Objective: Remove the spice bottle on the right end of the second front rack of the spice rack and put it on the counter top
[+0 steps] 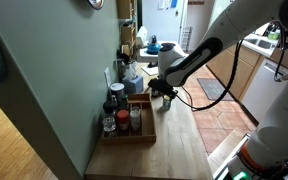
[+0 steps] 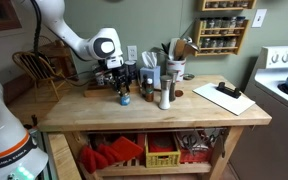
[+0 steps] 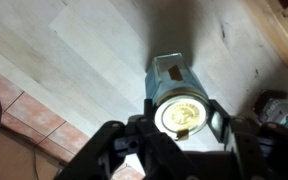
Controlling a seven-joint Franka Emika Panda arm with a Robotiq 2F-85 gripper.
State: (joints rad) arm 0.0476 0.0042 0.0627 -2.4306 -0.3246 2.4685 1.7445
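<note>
The spice bottle (image 3: 170, 70) has a blue-green body and a gold lid. In the wrist view it sits between the jaws of my gripper (image 3: 181, 116), which is shut on it near the lid. In both exterior views the bottle (image 2: 123, 97) (image 1: 166, 99) stands upright on the wooden counter top (image 2: 184, 115), with the gripper (image 2: 119, 82) (image 1: 164, 90) right above it. The wooden spice rack (image 1: 134, 126) with several bottles lies beside it on the counter.
A pepper mill (image 2: 165, 93) and utensil jars (image 2: 174, 68) stand mid-counter. A white board (image 2: 224, 97) lies near the far end. A wall spice rack (image 2: 225, 28) hangs behind, and a stove (image 2: 287, 82) stands past the counter's edge.
</note>
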